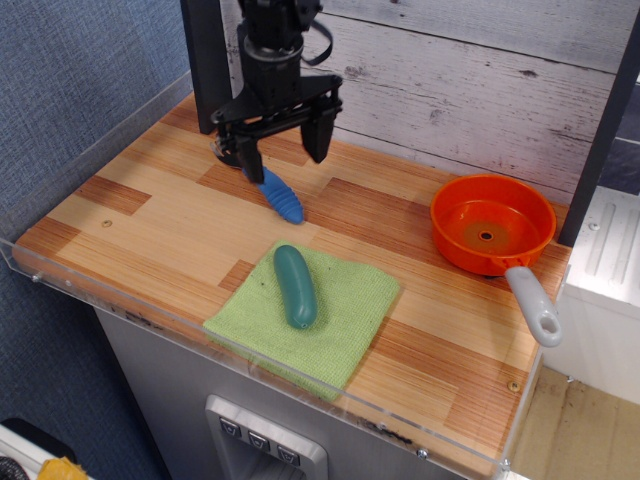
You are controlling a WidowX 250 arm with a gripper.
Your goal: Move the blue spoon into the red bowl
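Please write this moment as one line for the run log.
phase: approach | tool: open, above blue spoon head end | blue spoon: on table | red bowl: empty

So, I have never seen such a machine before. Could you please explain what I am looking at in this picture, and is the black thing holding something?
The black thing is a robot arm coming down from above. Its grasping part, the end effector, has two dark fingers, spread apart and holding nothing. The single camera looks down at the table from the front, at an angle.

On the wooden table, just below the end effector, lies the blue spoon, with a ribbed blue handle; its dark head is mostly hidden behind one finger. In front is a green cloth with a smooth teal pickle-shaped object lying on it. To the right stands the red bowl, empty, with a grey handle. The spoon is not yet picked up.
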